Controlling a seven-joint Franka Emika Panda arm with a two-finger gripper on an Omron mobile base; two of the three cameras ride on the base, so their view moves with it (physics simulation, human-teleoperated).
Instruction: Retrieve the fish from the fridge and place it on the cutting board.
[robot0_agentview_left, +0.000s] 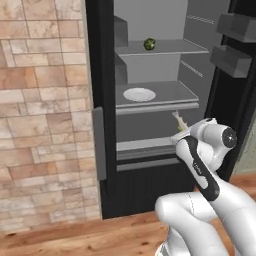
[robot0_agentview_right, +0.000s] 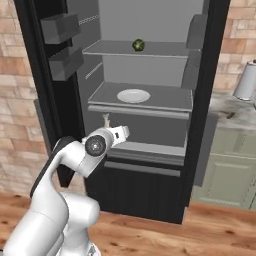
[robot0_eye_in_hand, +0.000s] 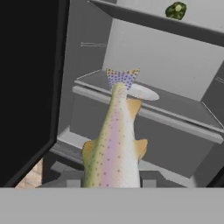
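The pincer (robot0_eye_in_hand: 111, 183) is closed on the small slender fish (robot0_eye_in_hand: 114, 144), pale greenish-grey with a pinkish flank, orange fins and a spotted purple tail. In the hand view the body runs straight out from the pincer, head end down at the grip and tail pointing away toward the middle shelf, so the long axis of the fish lines up with the hand's own axis. In the left base view the tail (robot0_agentview_left: 179, 121) sticks up just above the white wrist, in front of the open tall black fridge with its grey interior (robot0_agentview_left: 165, 65), at about the level of the lower shelf. A white shallow plate (robot0_agentview_left: 139, 94) lies on the middle shelf, and a round dark green ball (robot0_agentview_left: 149, 44) on the shelf above. The fish seems clear of the shelves. To my eye, the coming move is a retreat along that axis, back out of the fridge, then a swing toward the grey counter (robot0_agentview_right: 235, 116) at the right, where a white paper towel roll (robot0_agentview_right: 246, 81) stands
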